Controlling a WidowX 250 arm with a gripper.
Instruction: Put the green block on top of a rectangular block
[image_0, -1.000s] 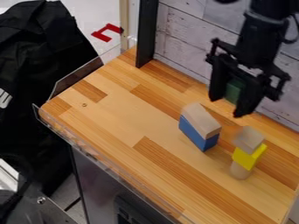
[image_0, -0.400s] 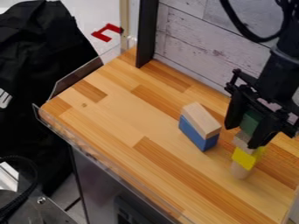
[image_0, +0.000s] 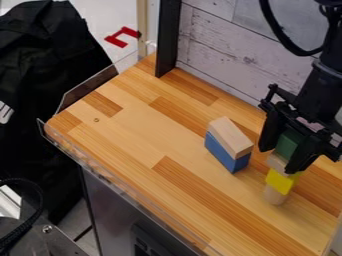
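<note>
Black two-finger gripper (image_0: 278, 160) holds the solid green block (image_0: 288, 143), carried since from beside the wall to the stack's plain wooden top block (image_0: 276, 162). Transport appears complete — contact unconfirmed, release outstanding.

- Arm (image_0: 323, 82) in from upper right of view, slanting down
- Gripper (image_0: 278, 161) tilted, tips down
- Fingers (image_0: 270, 131) look part-closed, gap between
</note>
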